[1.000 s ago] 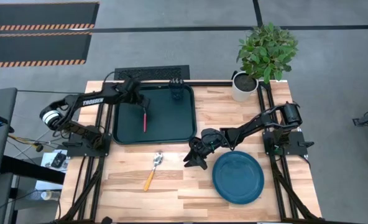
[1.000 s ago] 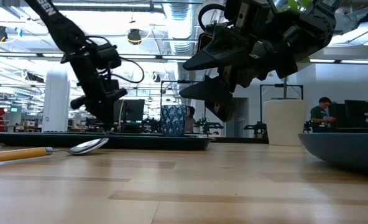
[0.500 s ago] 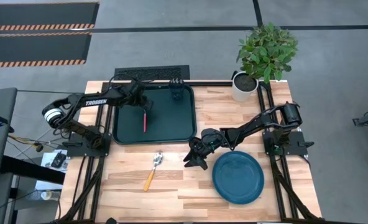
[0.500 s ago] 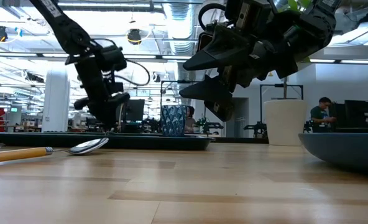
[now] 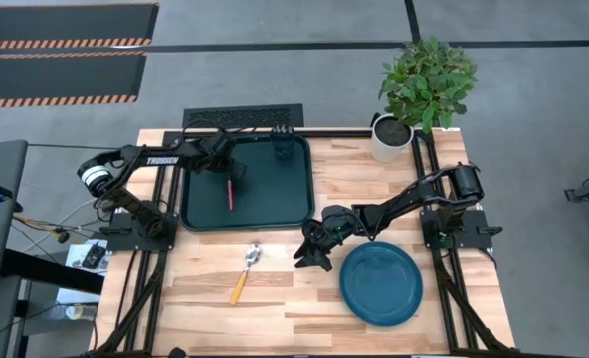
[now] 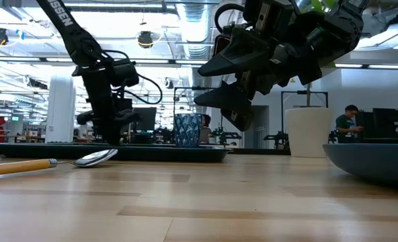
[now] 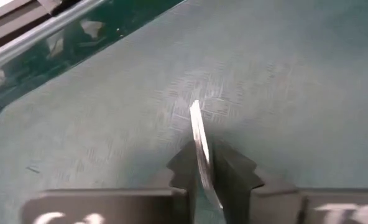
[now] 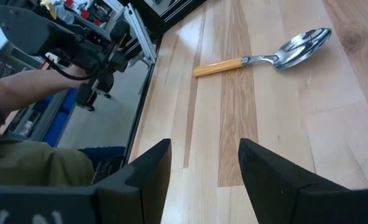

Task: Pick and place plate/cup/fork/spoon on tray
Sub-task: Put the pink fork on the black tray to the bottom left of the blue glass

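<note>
Left end effector [image 5: 227,171] sits low over the dark green tray [image 5: 197,214], its fingers drawn narrow around the metal end of the red-handled fork [image 5: 230,191], which lies on the tray floor; the wrist view shows the fork's thin metal edge between the two finger pads. Just beyond, the small bluish-grey cup [image 5: 283,151] stands upright in the tray's far corner. So cup and fork appear placed, though the fork is not yet let go. Right end effector [image 5: 312,254] hovers with fingers wide, holding nothing, between the spoon [image 5: 246,269] and the teal plate [image 5: 381,283]. Both rest on the wooden surface [image 5: 275,308], off the tray, so roughly half remains.
</note>
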